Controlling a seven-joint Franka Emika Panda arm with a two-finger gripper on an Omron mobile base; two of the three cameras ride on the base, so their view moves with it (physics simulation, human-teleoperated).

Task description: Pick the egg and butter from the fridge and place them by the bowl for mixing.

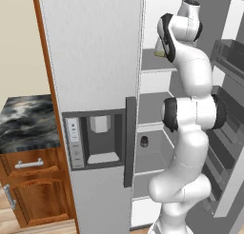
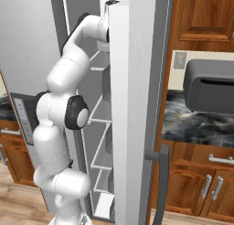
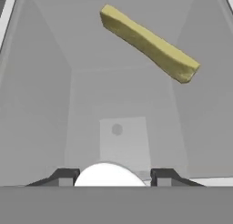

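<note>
White and rounded, the egg (image 3: 109,174) sat right between the two dark fingertips (image 3: 66,176) of the gripper (image 3: 111,176) in the hand view, its top rising above the bottom band. The fingers stood on either side of it, close against its flanks, so the gripper appeared to be pinching the egg; actual contact could not be told for sure.

Beyond it, the butter (image 3: 149,43) lay as a pale olive-yellow stick on the grey shelf (image 3: 118,127), slanting across the upper part of the hand view, well apart from the fingertips and untouched. In the left base view a small patch of the same yellow (image 1: 159,53) showed on an upper shelf, just beside the dark wrist of the arm (image 1: 188,109).

The arm rose in a tall stack of white links, bent at its dark joints, and reached up and forward into the open fridge (image 1: 95,62) at the level of an upper shelf. From the right base view the forearm (image 2: 68,64) leaned in behind the edge of the open fridge door (image 2: 132,105), which hid the hand. A small dark jar (image 1: 144,141) stood on a lower shelf.
</note>
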